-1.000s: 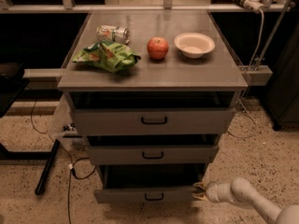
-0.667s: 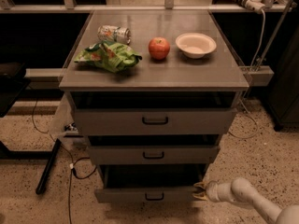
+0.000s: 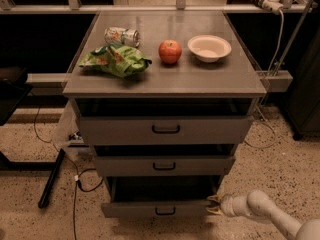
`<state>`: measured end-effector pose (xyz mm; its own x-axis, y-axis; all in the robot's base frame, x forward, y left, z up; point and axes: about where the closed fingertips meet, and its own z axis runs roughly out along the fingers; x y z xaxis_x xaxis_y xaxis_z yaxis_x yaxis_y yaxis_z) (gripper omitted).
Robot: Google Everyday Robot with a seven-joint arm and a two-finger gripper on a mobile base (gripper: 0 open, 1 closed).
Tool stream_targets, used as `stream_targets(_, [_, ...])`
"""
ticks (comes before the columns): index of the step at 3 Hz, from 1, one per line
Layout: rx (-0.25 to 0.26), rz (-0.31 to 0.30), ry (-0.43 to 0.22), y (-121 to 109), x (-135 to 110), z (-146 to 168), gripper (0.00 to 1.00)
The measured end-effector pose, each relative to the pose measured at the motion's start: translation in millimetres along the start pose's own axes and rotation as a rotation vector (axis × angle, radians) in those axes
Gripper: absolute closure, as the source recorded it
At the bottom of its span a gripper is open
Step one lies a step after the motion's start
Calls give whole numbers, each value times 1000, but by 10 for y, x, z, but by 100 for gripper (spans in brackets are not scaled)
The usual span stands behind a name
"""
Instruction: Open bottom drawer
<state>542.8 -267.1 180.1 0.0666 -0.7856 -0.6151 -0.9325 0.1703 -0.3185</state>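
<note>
Right, down at floor level the gripper [image 3: 214, 205] sits at the right end of the bottom drawer [image 3: 130, 210], touching or just beside the edge of its slim grey front; that gripper is part open; the pale arm [image 3: 260, 209] reaches in from the lower right corner; the bottom drawer sits pulled out from the cabinet, a dark gap showing above its front, its small black handle [image 3: 165, 211] at centre and untouched; above it the middle drawer [image 3: 200, 166] and top drawer [image 3: 210, 129], 2 taller fronts, each stand slightly out too; up on the cabinet top [image 3: 200, 81], a green bag [image 3: 115, 60] and a tipped can [image 3: 121, 36] at left, a red apple [image 3: 170, 51] mid-way, a white bowl [image 3: 209, 48] at right.
</note>
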Motion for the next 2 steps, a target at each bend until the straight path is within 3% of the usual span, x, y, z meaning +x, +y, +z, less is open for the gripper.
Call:
stream_targets(1, [-12, 7, -15, 105, 40, -10, 37])
stream_targets(2, [-13, 30, -35, 306, 139, -54, 61])
